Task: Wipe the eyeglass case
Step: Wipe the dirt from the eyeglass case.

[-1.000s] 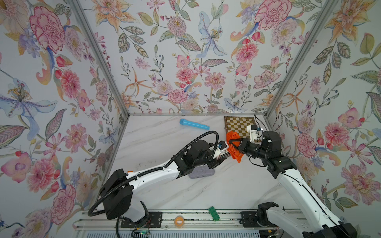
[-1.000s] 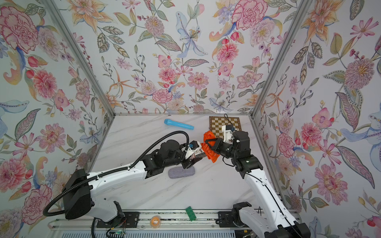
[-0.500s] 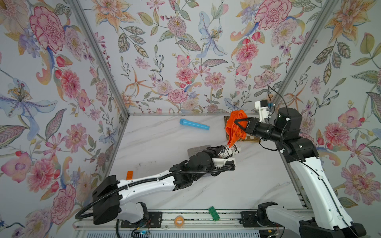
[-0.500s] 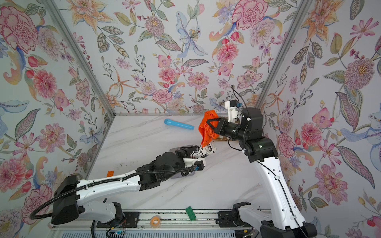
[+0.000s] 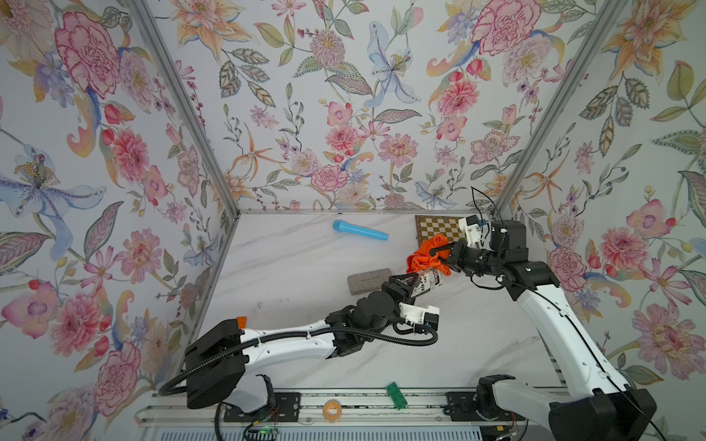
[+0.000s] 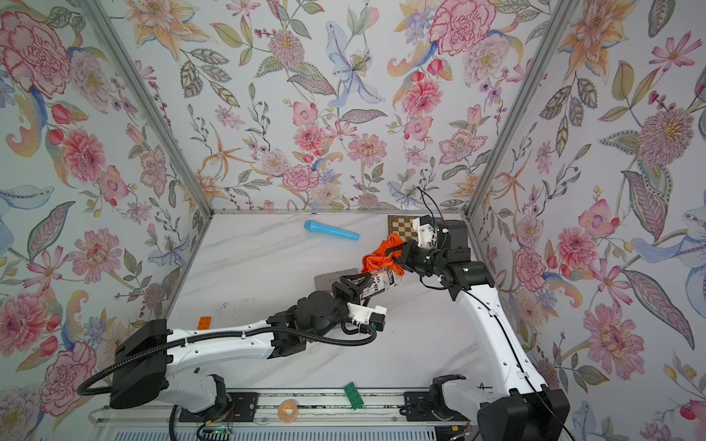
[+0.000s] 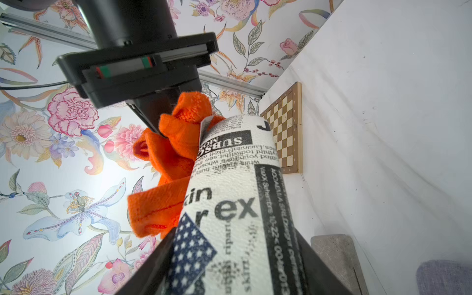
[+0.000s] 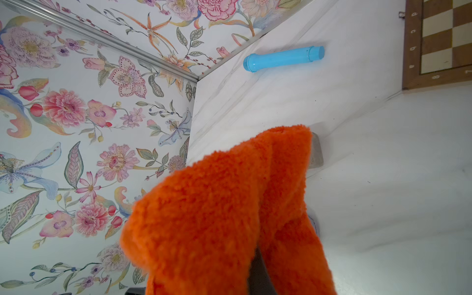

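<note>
**Cloth meets case in mid-air**

The right gripper (image 5: pixel 439 259) has its jaws pressed together on a bunched orange cloth (image 5: pixel 422 256). The cloth touches the far end of the case (image 5: pixel 429 280). The left gripper (image 5: pixel 412 285) is clamped on the case's near end and holds it, as far as I can tell, clear of the table (image 5: pixel 305 267), right of centre. From the left wrist, the cloth (image 7: pixel 176 153) lies against one side of the case (image 7: pixel 237 204), and the newsprint face is bare.

I'd say the wipe goes best if the left arm holds firm while the right draws the cloth along the length. It should press lightly so the case does not twist in the clamp. The part under the jaws looks out of reach without a fresh grip. A hanging fold could also snag there.

The table is white and marbled, with a few dark smudges. A grey block (image 5: pixel 368 280) lies just left of the case. A blue tube (image 5: pixel 359 231) lies farther back, and a chessboard (image 5: pixel 439 227) sits in the far right corner. Floral walls close three sides.
</note>
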`<state>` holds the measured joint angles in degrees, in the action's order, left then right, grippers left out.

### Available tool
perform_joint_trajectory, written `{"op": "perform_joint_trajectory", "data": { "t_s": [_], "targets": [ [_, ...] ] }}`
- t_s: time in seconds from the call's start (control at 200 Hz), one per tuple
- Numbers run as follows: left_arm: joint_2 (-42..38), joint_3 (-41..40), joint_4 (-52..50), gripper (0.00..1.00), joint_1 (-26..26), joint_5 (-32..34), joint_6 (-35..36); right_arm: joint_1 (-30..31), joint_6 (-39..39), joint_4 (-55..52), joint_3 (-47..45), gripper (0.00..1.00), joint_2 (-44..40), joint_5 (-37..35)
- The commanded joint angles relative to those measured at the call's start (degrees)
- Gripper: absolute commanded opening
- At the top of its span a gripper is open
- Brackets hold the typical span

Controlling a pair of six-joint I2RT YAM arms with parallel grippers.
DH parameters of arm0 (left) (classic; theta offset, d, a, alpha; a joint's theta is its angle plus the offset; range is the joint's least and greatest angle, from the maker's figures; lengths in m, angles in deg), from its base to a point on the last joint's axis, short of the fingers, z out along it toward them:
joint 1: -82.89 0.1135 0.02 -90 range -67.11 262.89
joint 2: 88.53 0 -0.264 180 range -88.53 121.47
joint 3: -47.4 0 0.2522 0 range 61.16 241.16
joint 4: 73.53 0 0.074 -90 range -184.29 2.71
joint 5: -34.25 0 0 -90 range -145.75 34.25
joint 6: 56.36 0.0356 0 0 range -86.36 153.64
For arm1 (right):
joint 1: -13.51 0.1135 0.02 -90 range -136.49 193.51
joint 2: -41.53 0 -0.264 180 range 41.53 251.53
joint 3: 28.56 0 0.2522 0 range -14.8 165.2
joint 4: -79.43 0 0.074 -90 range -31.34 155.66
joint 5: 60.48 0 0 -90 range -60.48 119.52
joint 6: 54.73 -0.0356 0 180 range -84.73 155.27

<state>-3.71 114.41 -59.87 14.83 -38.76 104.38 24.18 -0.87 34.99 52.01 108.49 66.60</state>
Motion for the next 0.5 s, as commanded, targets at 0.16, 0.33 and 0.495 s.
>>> {"op": "perform_joint_trajectory", "data": {
  "t_s": [0.16,0.33,0.495],
  "targets": [
    [-1.09,1.41,6.04,0.32,2.18,5.39,-2.98,13.92,-4.65,2.02,2.98,0.0,1.78,0.15],
    [-2.17,0.81,5.74,0.32,3.18,5.7,-4.58,7.29,3.38,-7.87,4.0,0.0,1.65,-1.34],
    [-2.74,0.87,5.05,0.32,3.29,6.03,-4.88,4.27,5.5,-9.7,2.68,0.0,0.87,-2.44]
  ]
}}
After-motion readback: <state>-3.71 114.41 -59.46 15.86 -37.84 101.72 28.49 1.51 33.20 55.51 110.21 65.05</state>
